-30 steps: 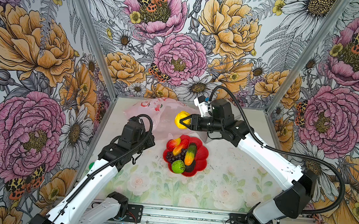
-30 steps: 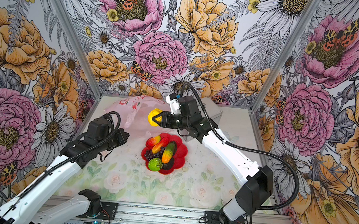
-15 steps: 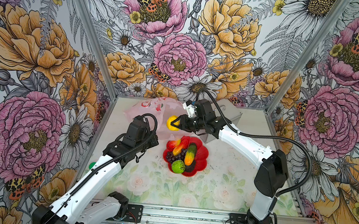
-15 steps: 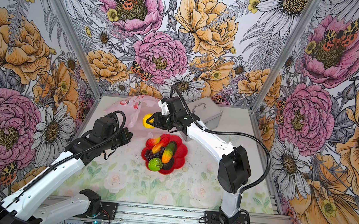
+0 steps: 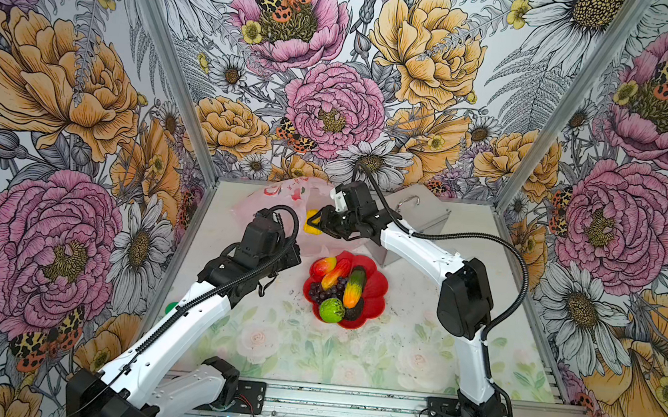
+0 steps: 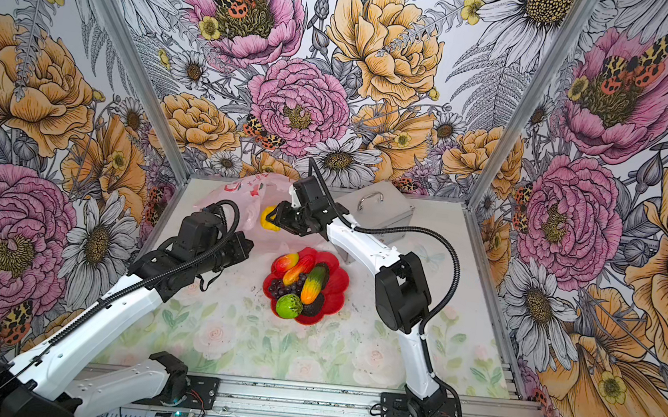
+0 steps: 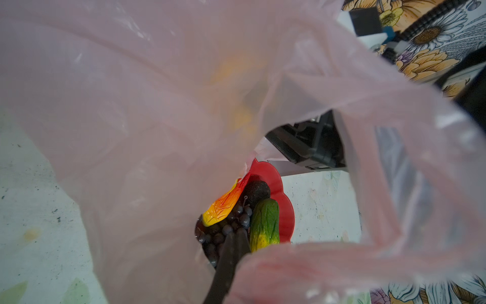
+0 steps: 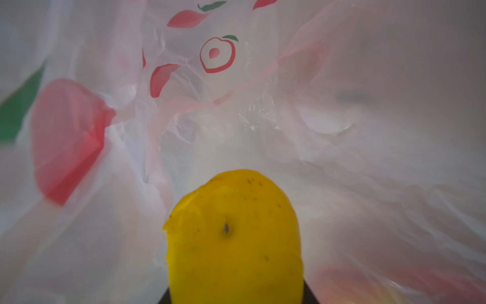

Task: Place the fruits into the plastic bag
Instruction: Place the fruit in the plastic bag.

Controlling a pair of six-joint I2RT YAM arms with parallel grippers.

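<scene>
Floral-papered walls enclose a pale flower-printed table (image 5: 394, 349), where a red dish (image 5: 379, 283) holds two mangoes (image 5: 324, 265), a grape bunch (image 5: 321, 291), a green-orange long fruit (image 5: 354, 287), a lime (image 5: 331, 309) and an avocado (image 5: 354, 314). Behind the dish, toward the left arm's side, sits the plastic bag (image 5: 279, 196), held up by the left gripper (image 7: 232, 247), whose jaws are pressed together on a fold of its pink plastic. Just behind the dish, at the bag's mouth, the right gripper (image 5: 317, 222) pinches the yellow lemon (image 5: 310, 223), with a silver case (image 5: 419, 217) farther back.
</scene>
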